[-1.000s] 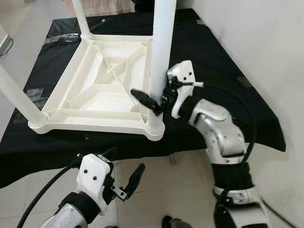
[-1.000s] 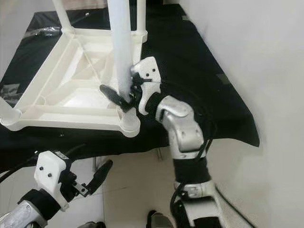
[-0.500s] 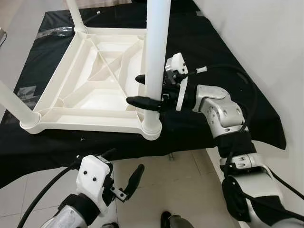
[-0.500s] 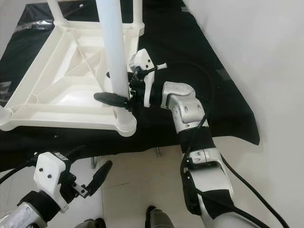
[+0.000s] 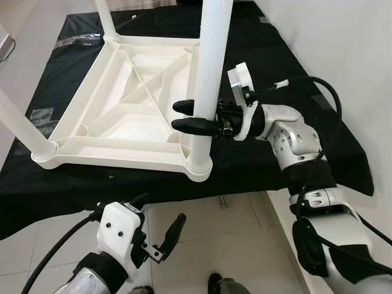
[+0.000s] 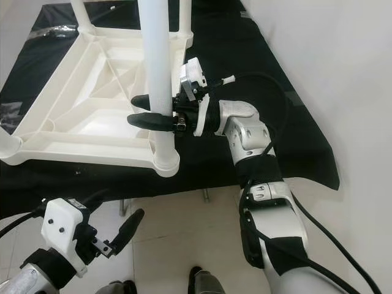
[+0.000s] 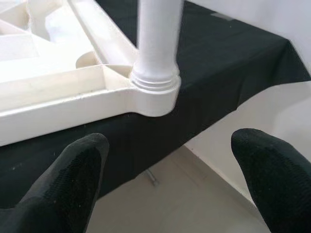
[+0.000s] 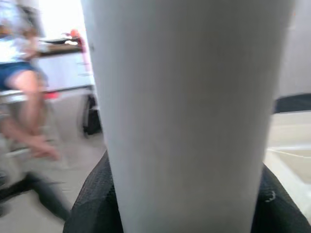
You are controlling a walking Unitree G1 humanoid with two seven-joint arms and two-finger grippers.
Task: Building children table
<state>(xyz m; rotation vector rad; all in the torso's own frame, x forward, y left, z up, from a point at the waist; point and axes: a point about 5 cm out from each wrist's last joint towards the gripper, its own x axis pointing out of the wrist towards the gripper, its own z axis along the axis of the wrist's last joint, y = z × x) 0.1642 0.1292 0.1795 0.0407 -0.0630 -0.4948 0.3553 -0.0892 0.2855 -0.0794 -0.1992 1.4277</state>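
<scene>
Upturned white table lies on black cloth. Right gripper clenched around near-corner leg. Left gripper released, high over floor. Right wrist view: seated person behind leg.

Mostly plastic on cloth here.
We see a smooth cream plastic table and leg, slight sheen; matt black cloth; glossy floor tiles; matt black fingers, brushed silver arm.

A white table leg stands in the corner socket of the upturned tabletop; the tabletop lies on a black cloth. Two black fingertips stand wide apart below it, over a tiled floor.
</scene>
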